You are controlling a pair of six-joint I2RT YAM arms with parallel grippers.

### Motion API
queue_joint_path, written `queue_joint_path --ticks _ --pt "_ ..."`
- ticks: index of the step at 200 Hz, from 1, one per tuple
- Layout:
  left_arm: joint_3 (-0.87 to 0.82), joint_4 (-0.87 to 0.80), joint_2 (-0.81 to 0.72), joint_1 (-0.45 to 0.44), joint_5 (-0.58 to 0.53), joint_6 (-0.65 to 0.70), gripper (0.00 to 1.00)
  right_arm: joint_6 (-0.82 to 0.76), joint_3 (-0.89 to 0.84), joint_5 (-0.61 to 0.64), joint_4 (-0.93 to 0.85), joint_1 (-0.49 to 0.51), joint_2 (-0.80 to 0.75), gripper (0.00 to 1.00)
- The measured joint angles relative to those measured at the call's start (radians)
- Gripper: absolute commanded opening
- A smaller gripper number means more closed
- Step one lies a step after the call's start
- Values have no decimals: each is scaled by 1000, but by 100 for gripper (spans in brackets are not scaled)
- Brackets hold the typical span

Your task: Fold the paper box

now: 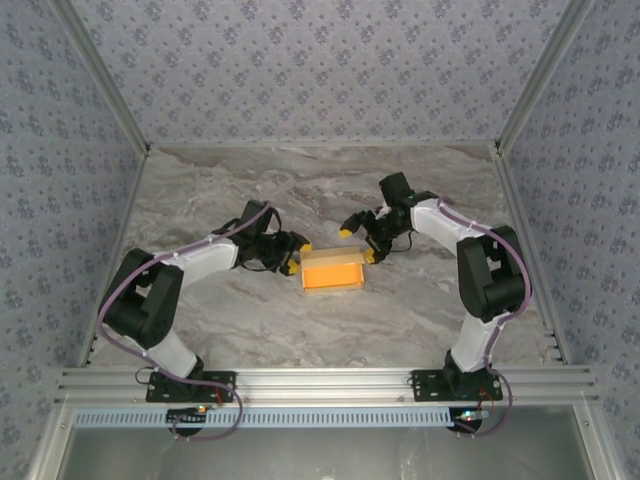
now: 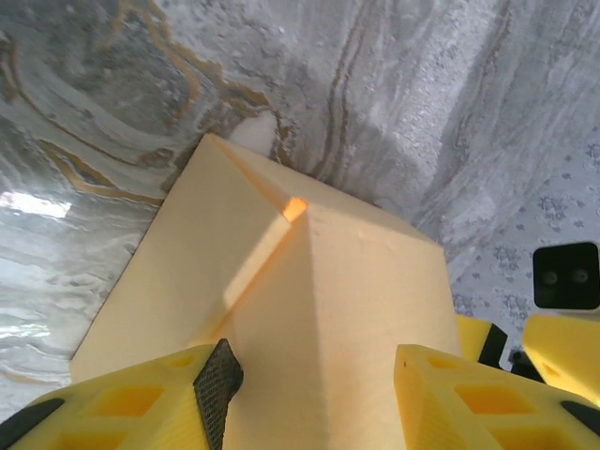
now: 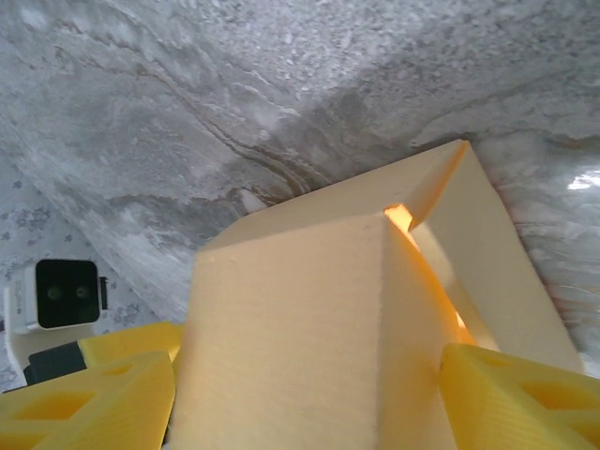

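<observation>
The paper box (image 1: 332, 271) is a yellow-orange open tray lying mid-table between my two arms. My left gripper (image 1: 297, 257) is at its left end. In the left wrist view the left gripper (image 2: 317, 364) has its jaws apart over a creased corner of the paper box (image 2: 366, 272), and the black-padded finger (image 2: 219, 382) lies against the panel. My right gripper (image 1: 358, 243) is at the right rear corner. In the right wrist view the right gripper (image 3: 309, 364) has wide-spread jaws that frame a folded corner of the paper box (image 3: 291, 281). Whether any finger presses on the paper is unclear.
The marble tabletop (image 1: 250, 320) has bare room all around the box. Patterned walls and metal posts close in the back and sides, and an aluminium rail (image 1: 320, 380) runs along the near edge. Each wrist view catches the other gripper beyond the box, the right one (image 2: 562, 342) and the left one (image 3: 131, 339).
</observation>
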Motion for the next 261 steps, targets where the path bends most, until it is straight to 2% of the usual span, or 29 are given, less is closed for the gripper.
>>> queue_joint_path --ticks 61,115,150,163,213,261 --pt "0 -37 0 0 -71 141 50 -72 -13 61 -76 -29 -13 82" --pt "0 -60 -9 0 -151 292 49 -90 -53 101 -121 -55 -95 82" --pt "0 -62 -34 0 -199 391 50 -119 -53 124 -145 -60 -145 74" --pt "0 -61 -35 0 -209 419 50 -147 -40 130 -174 -57 -157 75" --pt "-28 -55 -69 0 -241 527 59 -316 72 290 -310 39 -194 76" --pt "-36 -47 -200 0 -336 678 70 -401 40 412 -342 135 -195 76"
